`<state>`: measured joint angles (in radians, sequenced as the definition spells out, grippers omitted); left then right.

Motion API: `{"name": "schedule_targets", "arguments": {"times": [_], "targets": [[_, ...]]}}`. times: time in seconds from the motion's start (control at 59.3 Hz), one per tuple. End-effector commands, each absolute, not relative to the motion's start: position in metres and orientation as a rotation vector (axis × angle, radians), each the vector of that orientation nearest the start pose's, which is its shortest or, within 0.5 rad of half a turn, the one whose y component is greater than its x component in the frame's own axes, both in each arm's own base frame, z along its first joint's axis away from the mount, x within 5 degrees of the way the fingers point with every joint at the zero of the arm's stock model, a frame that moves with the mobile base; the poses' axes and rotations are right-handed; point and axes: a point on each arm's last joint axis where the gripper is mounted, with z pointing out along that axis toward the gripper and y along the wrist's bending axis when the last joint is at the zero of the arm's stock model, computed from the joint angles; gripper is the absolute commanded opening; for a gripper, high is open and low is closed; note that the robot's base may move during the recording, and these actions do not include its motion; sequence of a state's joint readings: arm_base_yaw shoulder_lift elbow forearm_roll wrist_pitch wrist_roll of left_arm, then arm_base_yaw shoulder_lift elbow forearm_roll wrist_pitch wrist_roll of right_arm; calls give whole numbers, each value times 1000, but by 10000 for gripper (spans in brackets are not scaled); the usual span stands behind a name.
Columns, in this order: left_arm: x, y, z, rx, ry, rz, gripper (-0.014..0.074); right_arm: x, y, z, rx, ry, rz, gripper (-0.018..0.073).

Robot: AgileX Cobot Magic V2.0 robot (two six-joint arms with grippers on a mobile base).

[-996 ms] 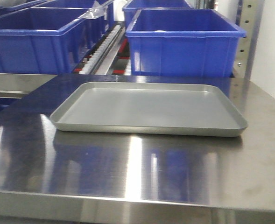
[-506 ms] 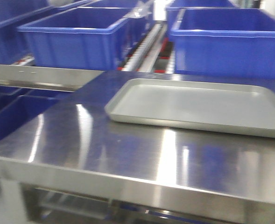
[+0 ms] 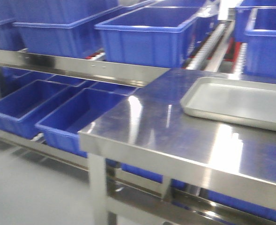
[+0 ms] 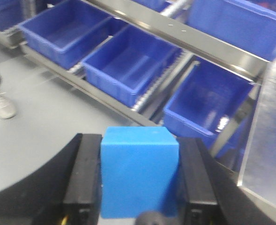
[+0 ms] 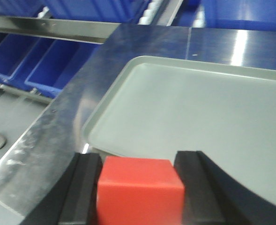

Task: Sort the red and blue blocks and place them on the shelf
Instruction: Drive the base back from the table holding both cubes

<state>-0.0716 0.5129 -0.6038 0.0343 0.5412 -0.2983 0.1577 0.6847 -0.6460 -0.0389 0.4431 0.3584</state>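
In the left wrist view my left gripper (image 4: pixel 138 143) is shut on the blue block (image 4: pixel 138 178), a plain cube held between the two black fingers above the grey floor. The right wrist view has my right gripper (image 5: pixel 138 161) shut on the red block (image 5: pixel 138 194), hanging over the near left rim of the grey tray (image 5: pixel 198 103). The shelf's steel front rail (image 3: pixel 81 63) runs along the left, above a lower tier and level with the tabletop; it also crosses the left wrist view as the shelf rail (image 4: pixel 198 42). Neither gripper shows in the exterior view.
Large blue bins (image 3: pixel 147 37) stand on the shelf's upper tier, and more lower bins (image 3: pixel 77 117) sit beneath the rail. The shiny steel table (image 3: pixel 152 122) carries the grey tray (image 3: pixel 241 101) at the right. A person's shoe (image 4: pixel 2 103) is on the floor at the left.
The exterior view has swung left: the tray has slid to the frame's right, and the table's left corner, the shelf rail and the lower bins have come into view.
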Motion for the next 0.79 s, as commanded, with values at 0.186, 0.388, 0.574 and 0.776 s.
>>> {"name": "schedule_targets", "arguments": {"times": [0.186,0.388,0.574,0.776], "targets": [[102,-6,346,-200,1817,-230,128,139,20,349,146,1846,299,52],[102,-6,346,-200,1817,-230,128,139,20,349,146,1846,299,52],[102,-6,346,-200,1817,-230,128,139,20,349,146,1846,299,52],[102,-6,346,-200,1817,-230,128,139,20,349,146,1846,299,52]]}}
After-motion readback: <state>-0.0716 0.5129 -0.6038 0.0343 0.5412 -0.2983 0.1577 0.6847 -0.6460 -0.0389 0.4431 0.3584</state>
